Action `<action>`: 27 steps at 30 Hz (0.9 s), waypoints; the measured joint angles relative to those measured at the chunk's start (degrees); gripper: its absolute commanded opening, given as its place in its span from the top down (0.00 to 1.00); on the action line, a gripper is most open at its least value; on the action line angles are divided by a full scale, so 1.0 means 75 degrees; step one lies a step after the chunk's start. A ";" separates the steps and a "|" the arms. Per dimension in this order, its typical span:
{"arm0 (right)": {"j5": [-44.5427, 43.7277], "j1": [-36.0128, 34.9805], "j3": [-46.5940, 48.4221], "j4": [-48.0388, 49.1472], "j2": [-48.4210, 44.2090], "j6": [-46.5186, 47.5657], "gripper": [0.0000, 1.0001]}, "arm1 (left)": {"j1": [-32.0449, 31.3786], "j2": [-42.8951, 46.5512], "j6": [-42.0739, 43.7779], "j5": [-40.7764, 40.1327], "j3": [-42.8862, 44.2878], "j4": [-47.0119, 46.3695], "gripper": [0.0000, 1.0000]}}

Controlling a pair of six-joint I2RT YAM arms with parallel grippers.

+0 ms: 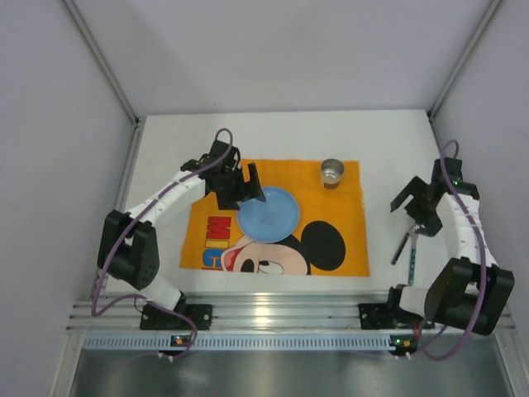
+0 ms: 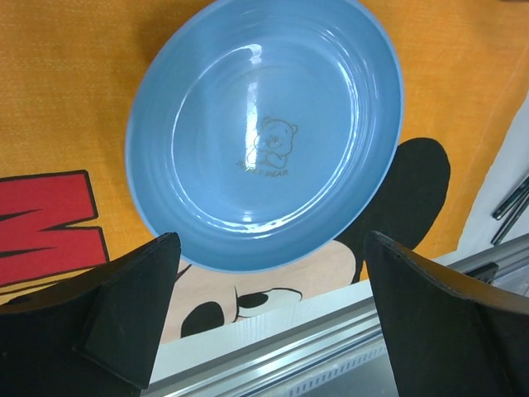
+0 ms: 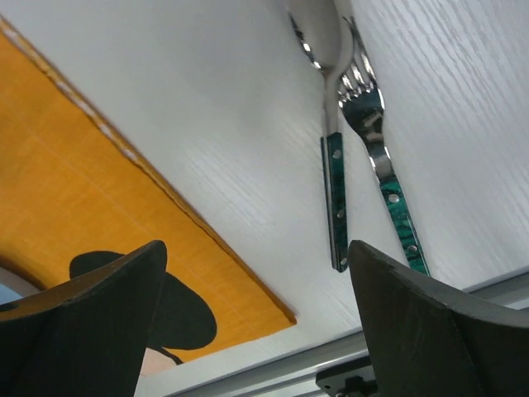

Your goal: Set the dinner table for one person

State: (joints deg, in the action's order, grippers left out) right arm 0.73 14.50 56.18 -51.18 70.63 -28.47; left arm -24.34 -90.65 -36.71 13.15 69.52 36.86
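The white dinner table (image 1: 388, 141) carries an orange cartoon-mouse placemat (image 1: 347, 240). A blue plate (image 1: 269, 213) with a small bear print lies on the mat's middle and fills the left wrist view (image 2: 264, 132). A metal cup (image 1: 332, 173) stands upright on the mat's far right corner. A spoon (image 3: 331, 165) and a fork (image 3: 372, 124) with green handles lie side by side on the table right of the mat. My left gripper (image 1: 248, 188) is open and empty above the plate's far left rim. My right gripper (image 1: 417, 217) is open and empty above the cutlery.
An aluminium rail (image 1: 273, 308) runs along the table's near edge, where both arm bases are mounted. Grey walls enclose the table on the left, right and far sides. The mat's near right corner (image 3: 285, 314) lies close to the spoon handle.
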 measured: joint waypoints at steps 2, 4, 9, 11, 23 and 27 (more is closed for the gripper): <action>0.0166 0.0329 -0.0239 -0.0064 0.0181 -0.0012 0.14 | -0.0012 -0.0169 0.0134 0.0073 0.0000 -0.0023 0.02; 0.0213 0.0501 -0.0376 -0.0061 0.0277 -0.0015 0.17 | -0.0009 -0.0271 0.0251 0.0105 0.0000 -0.0085 0.02; 0.0181 0.0536 -0.0449 0.0064 0.0653 -0.0003 0.28 | -0.0003 -0.0708 0.0498 0.0277 0.0003 -0.0294 0.02; 0.0090 0.0539 -0.0510 0.0187 0.0828 0.0003 0.31 | 0.0003 -0.0962 0.0583 0.0356 0.0035 -0.0326 0.02; -0.0595 0.0539 -0.0691 0.0592 0.1673 0.0143 0.50 | 0.0685 -0.1620 0.1043 0.0781 0.0289 -0.0323 0.02; -0.0662 0.0539 -0.0691 0.0799 0.2241 0.0172 0.54 | 0.0819 -0.1667 0.1134 0.0863 0.0332 -0.0318 0.02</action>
State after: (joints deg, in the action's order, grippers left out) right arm -4.23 18.55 51.00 -45.19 87.44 -27.18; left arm -18.20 -103.15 -28.21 19.62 72.01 34.48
